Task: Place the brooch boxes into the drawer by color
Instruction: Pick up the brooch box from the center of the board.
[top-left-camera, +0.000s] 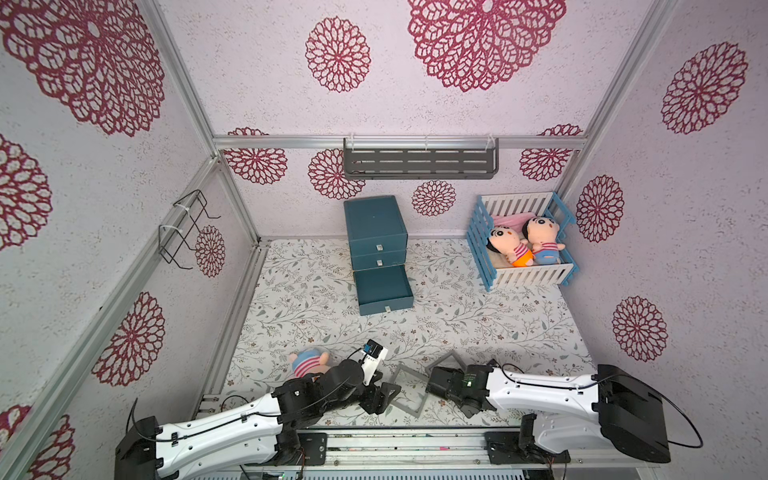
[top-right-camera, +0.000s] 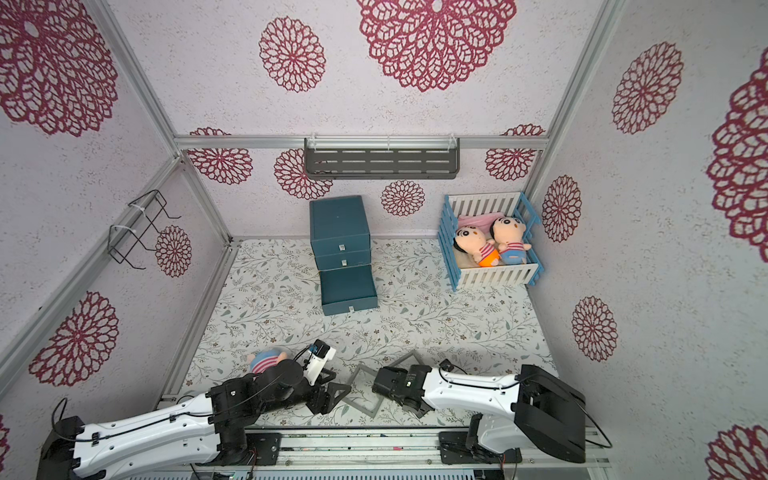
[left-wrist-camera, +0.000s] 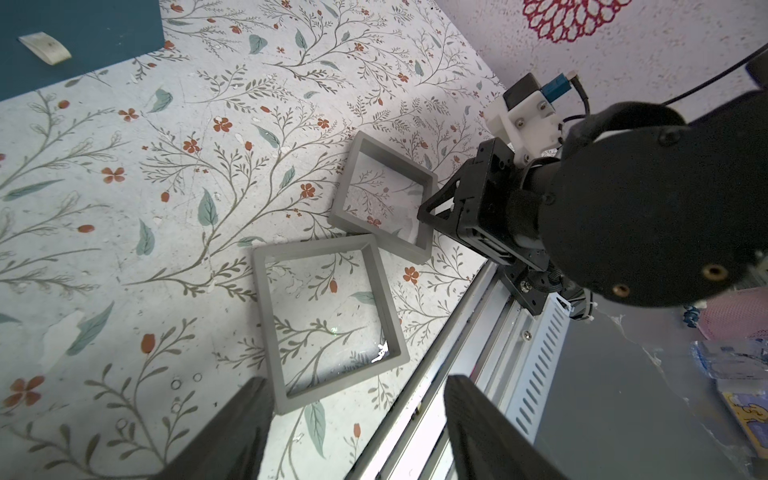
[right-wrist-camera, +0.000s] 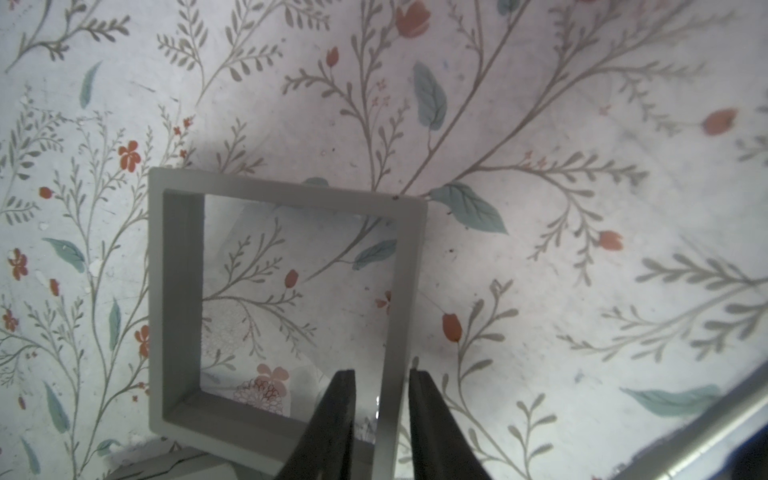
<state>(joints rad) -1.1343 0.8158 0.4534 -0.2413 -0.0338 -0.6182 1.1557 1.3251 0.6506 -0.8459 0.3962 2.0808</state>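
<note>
Right claw (right-wrist-camera: 381, 376) straddles a rim of the grey clear-centred square frame (right-wrist-camera: 286, 187), can't tell if pinched; left claw (left-wrist-camera: 355, 380) gapes.

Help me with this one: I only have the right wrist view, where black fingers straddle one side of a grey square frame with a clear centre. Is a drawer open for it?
Observer: Yes. In both top views the dark teal three-drawer cabinet has its bottom drawer pulled out; nothing shows inside it.
Operator: Any other boxes left out?
Observer: One shows: a second grey square frame lies beside the first grey frame, their corners overlapping in the left wrist view.
Operator: And the left arm?
Observer: The left gripper is open, fingers spread near that second frame's corner.
</note>
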